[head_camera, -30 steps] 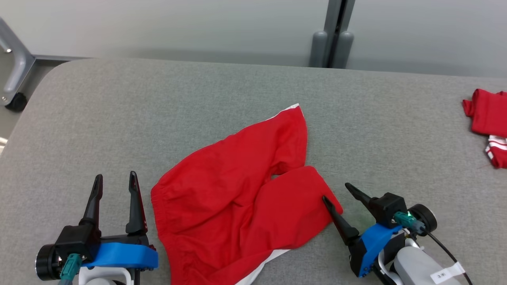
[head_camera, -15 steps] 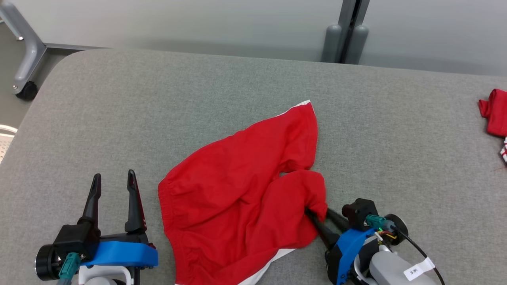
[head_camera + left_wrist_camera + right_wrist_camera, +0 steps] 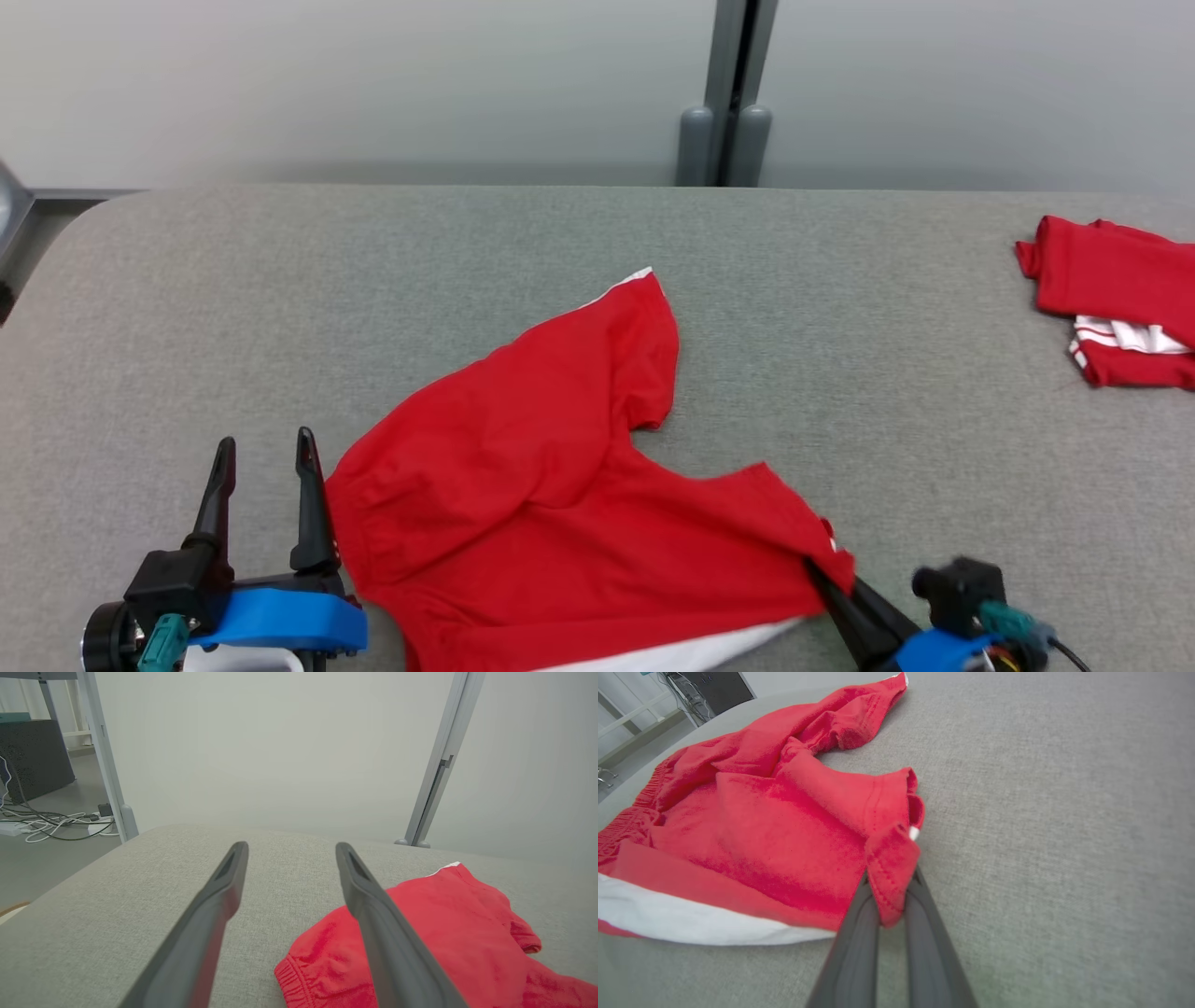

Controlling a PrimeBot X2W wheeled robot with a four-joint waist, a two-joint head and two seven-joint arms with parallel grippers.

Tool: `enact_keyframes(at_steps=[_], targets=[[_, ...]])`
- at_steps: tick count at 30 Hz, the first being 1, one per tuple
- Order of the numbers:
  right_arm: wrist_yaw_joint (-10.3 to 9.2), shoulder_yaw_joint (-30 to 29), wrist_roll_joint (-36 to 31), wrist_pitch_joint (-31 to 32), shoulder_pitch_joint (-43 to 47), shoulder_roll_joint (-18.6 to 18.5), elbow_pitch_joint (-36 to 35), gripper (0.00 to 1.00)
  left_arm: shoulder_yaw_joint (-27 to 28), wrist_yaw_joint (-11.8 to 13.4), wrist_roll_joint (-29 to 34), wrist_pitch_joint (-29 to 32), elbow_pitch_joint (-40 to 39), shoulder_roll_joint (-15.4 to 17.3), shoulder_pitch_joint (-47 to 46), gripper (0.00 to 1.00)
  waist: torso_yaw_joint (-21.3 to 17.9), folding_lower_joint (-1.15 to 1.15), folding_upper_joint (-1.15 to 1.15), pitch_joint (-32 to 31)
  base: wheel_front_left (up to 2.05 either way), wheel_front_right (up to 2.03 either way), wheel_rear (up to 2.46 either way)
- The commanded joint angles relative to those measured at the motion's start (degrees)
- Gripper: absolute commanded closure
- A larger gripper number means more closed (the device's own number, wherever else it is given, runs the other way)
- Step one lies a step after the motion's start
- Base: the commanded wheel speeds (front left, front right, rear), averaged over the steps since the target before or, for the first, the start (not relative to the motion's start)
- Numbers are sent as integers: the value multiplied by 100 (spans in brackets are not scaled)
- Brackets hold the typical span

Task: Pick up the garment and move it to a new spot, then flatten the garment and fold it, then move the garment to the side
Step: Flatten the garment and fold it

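Red shorts (image 3: 560,485): leg hem bunched between the right gripper's (image 3: 891,891) fingers, clamped tight on the cloth. Left gripper (image 3: 264,448) fingers spread wide, holding nothing, just beside the elastic waistband (image 3: 299,975). The shorts lie rumpled at the near edge of the grey table (image 3: 840,373), between both grippers. Step looks like flattening. Next move probably needs the right to let go of the hem, as its one-sided pull has spread the leg out. Right wrist view shows the pinch itself; head view adds a folded red garment (image 3: 1111,299) far right.
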Motion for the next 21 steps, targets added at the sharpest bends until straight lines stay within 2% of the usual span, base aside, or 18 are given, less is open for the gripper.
enact_keyframes(at_steps=[1, 6, 7, 8, 9, 16, 21], targets=[[1, -175, -36, 149, 320, -85, -232, 100, -8, -28, 12, -25, 5, -10, 45, 0, -97, 0, 0, -61, 0, 0, 0], [1, -636, -243, 673, 1015, -35, -897, 100, -13, -35, 5, -25, 1, -10, 65, 0, -212, 0, 0, -58, 0, 0, 0], [1, -845, -395, 919, 1235, -10, -1240, 58, -14, -15, -3, -25, -5, -10, 59, 0, -253, 0, 0, -44, 0, 0, 0], [1, -845, -395, 919, 1235, -10, -1240, 58, -14, -15, -3, -25, -5, -10, 59, 0, -253, 0, 0, -44, 0, 0, 0], [1, -971, -444, 1011, 1315, 22, -1390, 0, -21, -6, -8, -25, -9, -11, 56, 0, -267, 0, 0, -39, 0, 0, 0], [1, -1477, -1062, 1438, 1264, 39, -2334, 0, -39, 0, 17, -25, -21, -10, -6, 0, -273, 0, 0, -2, 0, 0, 0], [2, -1392, -1426, 1744, 747, -115, -2599, 0, -86, 51, 13, -25, -93, -9, -22, 0, -240, 0, 0, 82, 0, 0, 0]])
